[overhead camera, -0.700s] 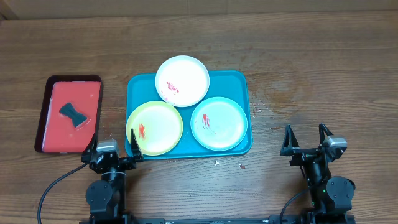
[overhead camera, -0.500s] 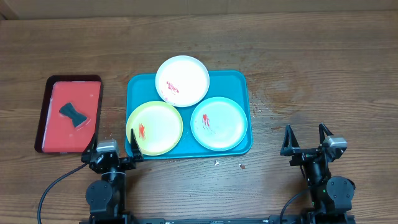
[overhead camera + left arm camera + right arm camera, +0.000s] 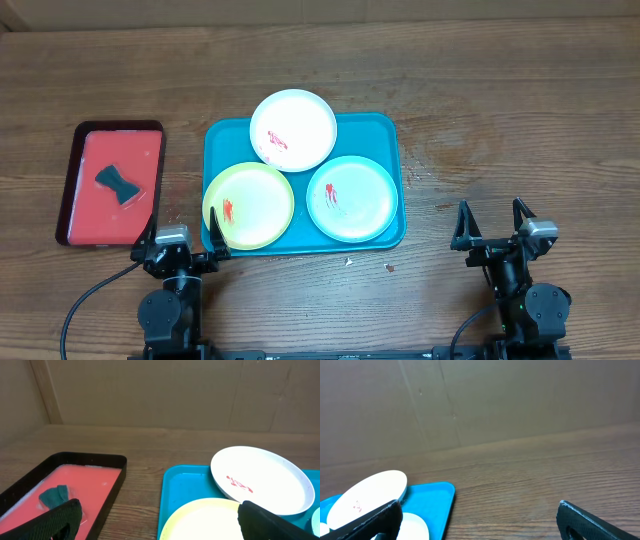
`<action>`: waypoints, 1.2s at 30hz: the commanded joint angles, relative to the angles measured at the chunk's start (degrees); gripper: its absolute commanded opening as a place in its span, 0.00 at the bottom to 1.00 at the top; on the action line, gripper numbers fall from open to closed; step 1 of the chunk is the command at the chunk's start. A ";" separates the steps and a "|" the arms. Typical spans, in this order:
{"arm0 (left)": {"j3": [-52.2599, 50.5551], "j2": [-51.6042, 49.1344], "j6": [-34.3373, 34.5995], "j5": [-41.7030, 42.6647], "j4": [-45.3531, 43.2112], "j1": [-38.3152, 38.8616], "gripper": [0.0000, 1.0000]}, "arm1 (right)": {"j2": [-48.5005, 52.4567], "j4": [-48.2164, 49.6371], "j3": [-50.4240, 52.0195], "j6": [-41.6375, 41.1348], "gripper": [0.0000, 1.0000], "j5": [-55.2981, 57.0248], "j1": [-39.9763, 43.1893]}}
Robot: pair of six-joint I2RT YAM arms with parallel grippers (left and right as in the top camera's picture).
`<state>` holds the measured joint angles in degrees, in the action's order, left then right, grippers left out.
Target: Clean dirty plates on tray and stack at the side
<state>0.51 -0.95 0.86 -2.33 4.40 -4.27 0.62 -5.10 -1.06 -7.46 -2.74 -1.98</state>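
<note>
The teal-blue tray (image 3: 381,128) lies mid-table and holds three smeared plates: a white plate (image 3: 293,130) at the back, a yellow-green plate (image 3: 248,205) front left, a light teal plate (image 3: 352,198) front right. My left gripper (image 3: 182,235) is open and empty at the table's near edge, just in front of the yellow-green plate (image 3: 200,520). My right gripper (image 3: 492,222) is open and empty to the right of the tray (image 3: 437,497). The left wrist view also shows the white plate (image 3: 262,480) and the tray (image 3: 187,485).
A smaller red tray (image 3: 110,185) with a dark rim lies left of the teal-blue tray and holds a dark teal sponge (image 3: 119,185); both show in the left wrist view, the tray (image 3: 90,485) and the sponge (image 3: 54,496). A brown wall stands behind the table.
</note>
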 commanded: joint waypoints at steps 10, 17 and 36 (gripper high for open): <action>-0.22 0.70 -1.31 0.44 -0.07 -0.22 1.00 | -0.46 0.46 0.57 0.20 1.00 -0.28 -0.37; -0.22 0.70 -1.31 0.44 -0.07 -0.22 1.00 | -0.46 0.46 0.57 0.20 1.00 -0.28 -0.37; -0.22 0.70 8.85 9.88 -1.03 -0.20 1.00 | -0.46 0.46 0.57 0.20 1.00 -0.28 -0.37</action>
<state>0.51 -0.95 2.20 -0.89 4.16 -4.27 0.62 -5.10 -1.06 -7.44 -2.76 -1.98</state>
